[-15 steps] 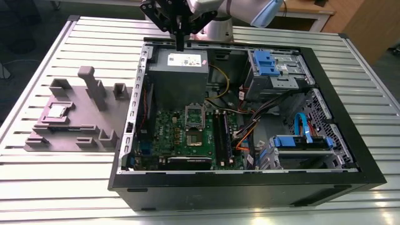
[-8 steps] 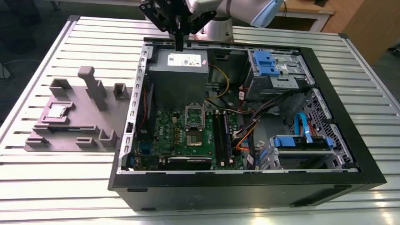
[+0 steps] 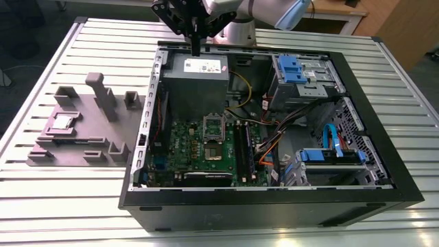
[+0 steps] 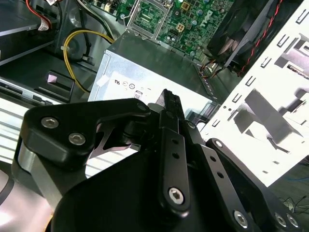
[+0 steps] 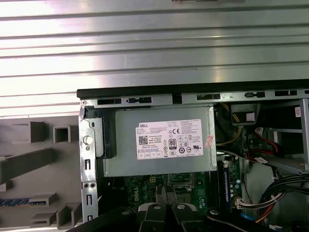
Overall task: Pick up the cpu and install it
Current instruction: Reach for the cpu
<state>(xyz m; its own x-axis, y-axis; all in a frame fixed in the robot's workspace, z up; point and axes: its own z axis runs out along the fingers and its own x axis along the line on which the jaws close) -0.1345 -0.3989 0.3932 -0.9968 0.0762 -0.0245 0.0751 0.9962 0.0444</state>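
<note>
On the exterior view's left of the computer case (image 3: 274,206), close up against its wall, a grey fixture (image 3: 75,149) is laid on the slatted table (image 3: 69,206). The cpu (image 3: 63,122) is seated flat in a shallow square recess of that fixture, its pale metal top facing up.

The chip is judged to be light, stiff and thin. Its smooth metal lid is probably slippery, and its underside is likely to be delicate. It would best be taken by two opposite edges, where the recess leaves them free, and kept level. No marking can be made out on its top.

Over the far rim of the case, the gripper (image 3: 196,50) is held above the power supply (image 3: 195,85). Its fingers are seen pressed together and nothing is pinched between them. The first wrist view shows the same thing, with the fingertips (image 5: 161,193) close against each other.

A white label (image 5: 169,139) is fixed to the top of the power supply. It is crowded with fine print, certification marks and a small code square, none of which is read out here.

Deeper inside the case, on the green motherboard (image 3: 185,146), the socket (image 3: 214,153) is seen with its frame lifted, and no chip is seated in it.
</note>
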